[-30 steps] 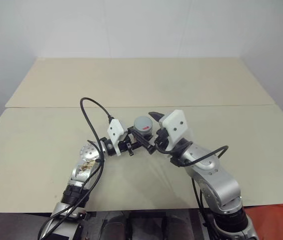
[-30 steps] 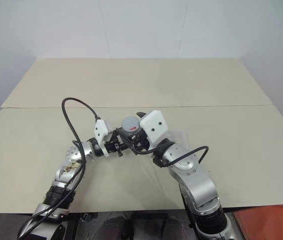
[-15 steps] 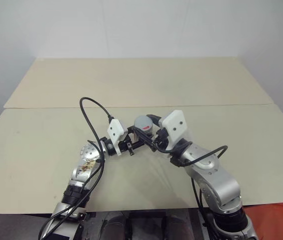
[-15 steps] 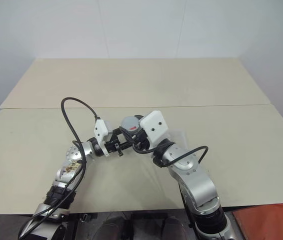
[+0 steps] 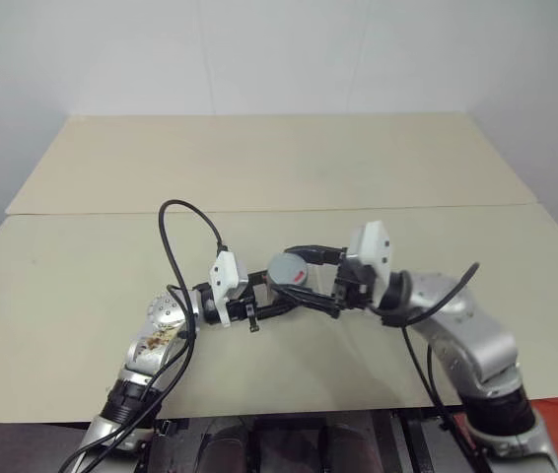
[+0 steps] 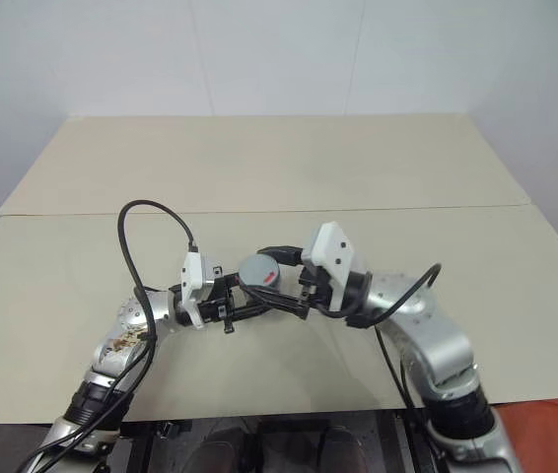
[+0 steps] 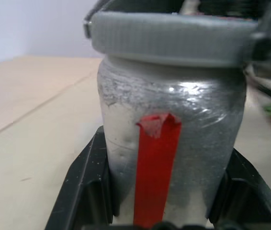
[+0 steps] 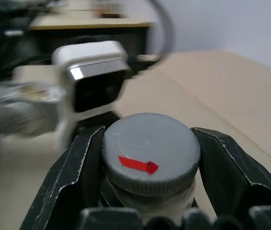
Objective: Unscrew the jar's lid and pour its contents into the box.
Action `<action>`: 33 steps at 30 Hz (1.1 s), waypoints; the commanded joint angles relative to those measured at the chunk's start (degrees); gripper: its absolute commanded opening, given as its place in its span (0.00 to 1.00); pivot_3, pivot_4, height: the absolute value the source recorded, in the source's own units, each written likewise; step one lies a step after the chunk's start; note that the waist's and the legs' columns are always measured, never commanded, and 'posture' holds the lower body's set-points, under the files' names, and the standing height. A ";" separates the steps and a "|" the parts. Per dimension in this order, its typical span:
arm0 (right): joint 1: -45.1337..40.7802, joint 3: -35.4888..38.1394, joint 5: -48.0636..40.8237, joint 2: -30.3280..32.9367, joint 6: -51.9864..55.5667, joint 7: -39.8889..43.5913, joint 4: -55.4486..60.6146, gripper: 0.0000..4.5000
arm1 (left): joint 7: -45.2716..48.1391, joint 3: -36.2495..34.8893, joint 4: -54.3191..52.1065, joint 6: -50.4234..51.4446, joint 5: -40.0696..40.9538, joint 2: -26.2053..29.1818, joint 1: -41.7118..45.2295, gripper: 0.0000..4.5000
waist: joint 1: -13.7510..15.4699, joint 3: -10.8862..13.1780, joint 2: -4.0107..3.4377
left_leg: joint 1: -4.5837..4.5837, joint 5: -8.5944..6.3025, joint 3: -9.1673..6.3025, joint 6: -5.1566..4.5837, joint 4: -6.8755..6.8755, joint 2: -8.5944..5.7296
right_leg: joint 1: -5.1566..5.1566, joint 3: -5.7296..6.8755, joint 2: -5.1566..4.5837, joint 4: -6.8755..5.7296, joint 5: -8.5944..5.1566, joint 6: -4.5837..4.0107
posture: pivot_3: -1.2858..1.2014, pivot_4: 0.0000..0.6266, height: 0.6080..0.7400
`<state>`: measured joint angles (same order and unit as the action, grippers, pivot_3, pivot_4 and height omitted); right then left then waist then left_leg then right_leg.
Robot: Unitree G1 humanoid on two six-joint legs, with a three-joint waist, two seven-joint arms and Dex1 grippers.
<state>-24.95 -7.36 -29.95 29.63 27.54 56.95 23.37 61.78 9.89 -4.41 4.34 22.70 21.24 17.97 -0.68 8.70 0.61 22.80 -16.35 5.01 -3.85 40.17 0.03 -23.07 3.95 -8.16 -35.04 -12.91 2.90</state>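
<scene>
At the centre of the head views, above the tan table (image 5: 82, 276), the left gripper (image 7: 166, 191) clamped the small, likely light, rigid jar (image 7: 171, 139) by its body while the right gripper (image 8: 150, 158) pinched its ribbed grey lid (image 8: 150, 151), a sound non-slip hold.

Base of the jar (image 7: 169, 143) cut off by lower edge, flanks covered by black fingers (image 7: 85, 191). Top of lid (image 7: 174, 36) in full view. Beyond lid (image 8: 150, 153), left arm blurred.
</scene>
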 commanded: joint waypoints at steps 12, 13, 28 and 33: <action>-18.56 -14.31 -9.75 7.01 -13.50 35.55 -28.13 0.62 | -0.80 -0.42 -7.57 1.70 2.21 -0.42 -0.25 0.44 | 0.07 0.00 0.00 | 0.05 -0.01 0.02 -0.02 0.04 0.03 | -0.03 -0.01 -0.03 -0.11 0.01 -0.01 | 0.52 0.24 1.00; -19.17 -15.43 -10.45 7.57 -14.18 35.55 -28.82 0.62 | -0.89 -0.41 -7.75 1.73 2.19 -0.43 -0.42 0.44 | 0.11 0.01 0.00 | 0.06 -0.01 0.02 -0.02 0.04 0.02 | -0.04 0.00 -0.05 -0.10 0.01 -0.01 | 0.52 0.24 1.00; -7.75 5.20 -10.26 6.37 -18.36 18.61 -14.89 0.99 | -4.52 -1.65 -1.92 -2.14 -1.23 -0.47 -2.05 0.44 | 1.40 0.01 -0.01 | 0.11 -0.02 0.00 -0.01 0.03 0.01 | -0.05 0.08 -0.15 -0.08 0.02 -0.01 | 0.52 0.24 1.00; 0.66 7.27 -0.91 1.65 -12.07 -7.64 2.12 0.99 | -7.43 -2.10 2.24 -4.16 -3.73 -1.88 0.17 0.44 | 1.40 0.01 -0.01 | 0.08 -0.01 0.02 0.02 0.04 0.01 | -0.05 0.08 -0.15 -0.08 0.02 0.00 | 0.52 0.24 1.00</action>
<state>-25.35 0.26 -33.97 33.00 13.00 58.32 19.18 55.37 8.42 -2.00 1.97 19.41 20.03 16.40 0.72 8.70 0.60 22.87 -16.35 5.03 -3.81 40.21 0.05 -23.13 4.03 -8.31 -35.14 -12.89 2.89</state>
